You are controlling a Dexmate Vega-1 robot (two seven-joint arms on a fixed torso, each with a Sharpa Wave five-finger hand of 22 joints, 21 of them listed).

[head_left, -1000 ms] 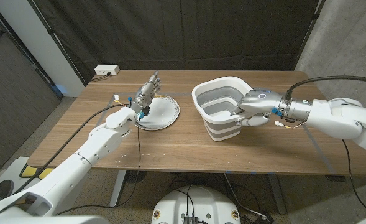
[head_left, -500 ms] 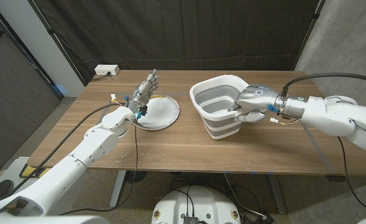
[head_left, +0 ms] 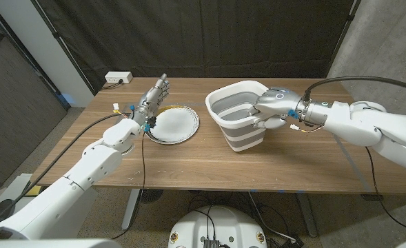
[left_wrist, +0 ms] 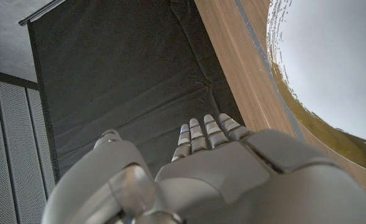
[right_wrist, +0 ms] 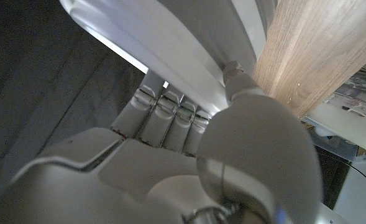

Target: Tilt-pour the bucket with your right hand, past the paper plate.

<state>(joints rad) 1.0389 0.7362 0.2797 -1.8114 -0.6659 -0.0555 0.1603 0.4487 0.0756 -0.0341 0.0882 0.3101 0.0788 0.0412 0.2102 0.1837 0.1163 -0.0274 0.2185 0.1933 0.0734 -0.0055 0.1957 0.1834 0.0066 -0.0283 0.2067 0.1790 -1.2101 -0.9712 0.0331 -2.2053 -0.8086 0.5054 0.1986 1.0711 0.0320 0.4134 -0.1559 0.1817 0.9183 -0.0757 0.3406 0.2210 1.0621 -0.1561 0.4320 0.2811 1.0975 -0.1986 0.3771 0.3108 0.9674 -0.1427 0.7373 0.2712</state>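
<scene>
A white and grey collapsible bucket stands right of the table's middle, leaning a little toward the plate. My right hand grips its right rim, fingers over the edge; the rim shows close up in the right wrist view, with my fingers behind it. The white paper plate lies left of the bucket, its rim also in the left wrist view. My left hand hovers at the plate's far left edge, fingers straight and together, holding nothing.
A white power strip sits at the table's far left corner. A dark curtain hangs behind the table. Bare wood runs along the front edge.
My right hand has carried the bucket a little left toward the plate and tipped it slightly. My left hand has shifted left and farther back along the plate's edge.
</scene>
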